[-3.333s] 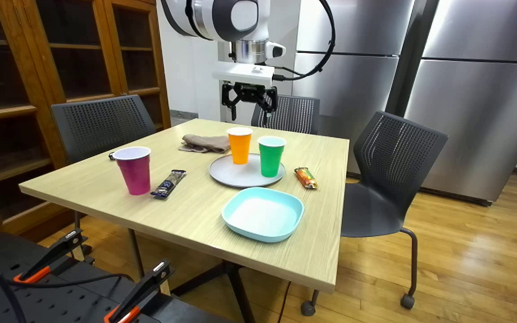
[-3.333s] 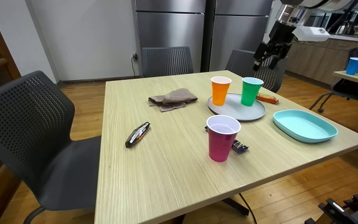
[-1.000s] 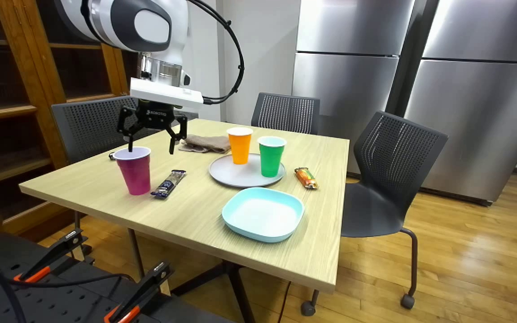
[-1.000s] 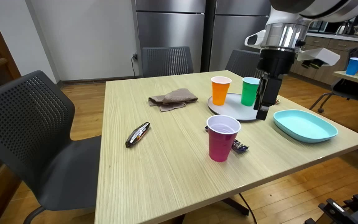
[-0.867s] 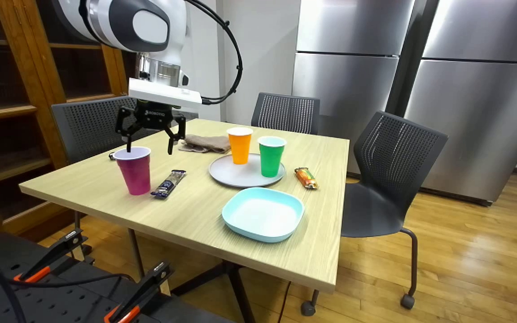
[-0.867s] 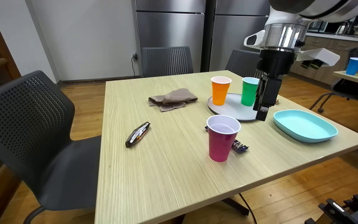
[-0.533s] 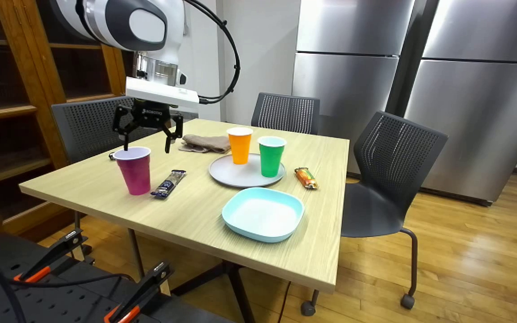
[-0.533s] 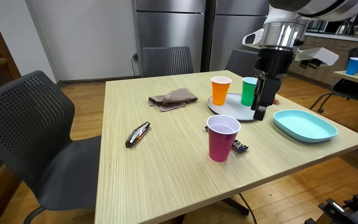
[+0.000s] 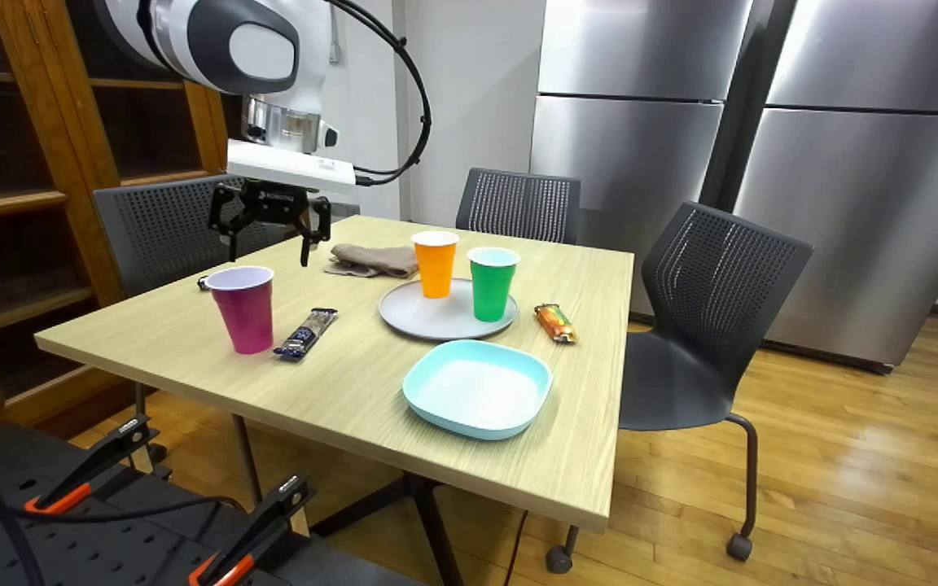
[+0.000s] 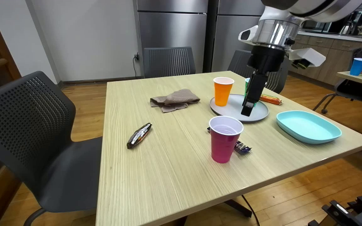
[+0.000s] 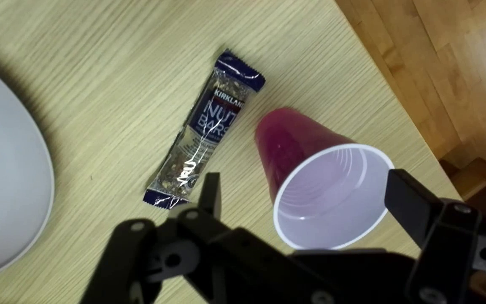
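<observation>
A magenta cup with a white inside (image 11: 331, 198) stands upright on the table, in both exterior views as well (image 9: 243, 313). Above the tabletop hangs my gripper (image 9: 269, 255), jaws wide apart and nothing held. From the wrist camera, the cup's rim appears between the fingers (image 11: 409, 202); in an exterior view the gripper (image 10: 247, 110) is higher and further back than the cup, apart from it. A nut bar in a dark blue wrapper (image 11: 205, 131) lies beside the cup. Behind the gripper, a green cup (image 9: 492, 285) and an orange cup (image 9: 435, 264) stand on a grey plate (image 9: 412, 321).
A turquoise tray (image 9: 477, 391) sits near the table's corner, with an orange-wrapped bar (image 9: 555, 323) close by. A brown cloth (image 10: 176, 100) lies crumpled on the table (image 10: 156, 175), and a dark-wrapped bar (image 10: 139, 135) rests near one edge. Several chairs surround the table.
Over about three seconds the arm has come across the table towards the magenta cup and lowered. In the last half second the gripper has risen slightly and shifted. The table objects have not moved.
</observation>
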Available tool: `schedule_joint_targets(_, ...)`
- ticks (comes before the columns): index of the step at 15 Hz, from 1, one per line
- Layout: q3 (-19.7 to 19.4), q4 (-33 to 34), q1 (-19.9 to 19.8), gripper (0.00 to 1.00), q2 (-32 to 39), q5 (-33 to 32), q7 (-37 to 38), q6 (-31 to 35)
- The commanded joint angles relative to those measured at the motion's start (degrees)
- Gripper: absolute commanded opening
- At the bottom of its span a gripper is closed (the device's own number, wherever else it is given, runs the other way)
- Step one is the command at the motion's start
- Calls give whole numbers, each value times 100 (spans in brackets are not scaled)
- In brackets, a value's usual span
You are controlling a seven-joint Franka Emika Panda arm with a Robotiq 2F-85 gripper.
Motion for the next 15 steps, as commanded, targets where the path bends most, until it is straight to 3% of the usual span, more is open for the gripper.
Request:
schedule_joint_targets(1, 71, 401, 39, 100, 402, 168, 123, 242)
schedule_joint_targets(15, 314, 1005, -22, 100, 1366, -216, 668, 534)
